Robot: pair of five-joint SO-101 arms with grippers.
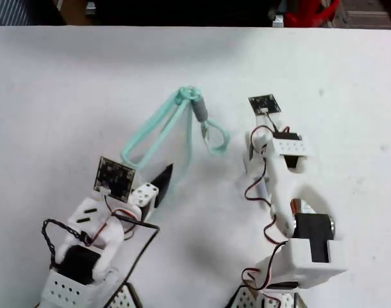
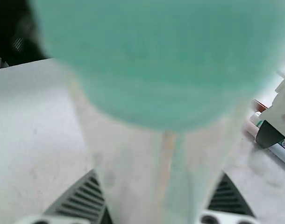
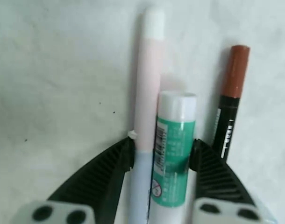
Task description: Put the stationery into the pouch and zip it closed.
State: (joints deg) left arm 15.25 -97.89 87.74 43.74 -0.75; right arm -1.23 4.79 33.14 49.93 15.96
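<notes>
A clear pouch (image 1: 173, 138) with mint-green edging lies mid-table, with a grey pull (image 1: 199, 110) and a green loop (image 1: 215, 138) at its far end. My left gripper (image 1: 162, 179) is open at the pouch's near corner. In the left wrist view the pouch (image 2: 156, 60) hangs close in front, between the grey fingers (image 2: 81, 198). My right gripper (image 1: 252, 153) is to the right of the pouch. In its wrist view the right gripper (image 3: 161, 149) is shut on a green glue stick (image 3: 173, 140) and a pink-and-blue pen (image 3: 147, 84) together. A brown marker (image 3: 231, 102) lies just outside one finger.
The white table (image 1: 67, 90) is bare to the left and far side of the pouch. A dark strip and a red object (image 1: 311, 9) run along the far edge. Red and black cables (image 1: 256, 192) trail from the right arm.
</notes>
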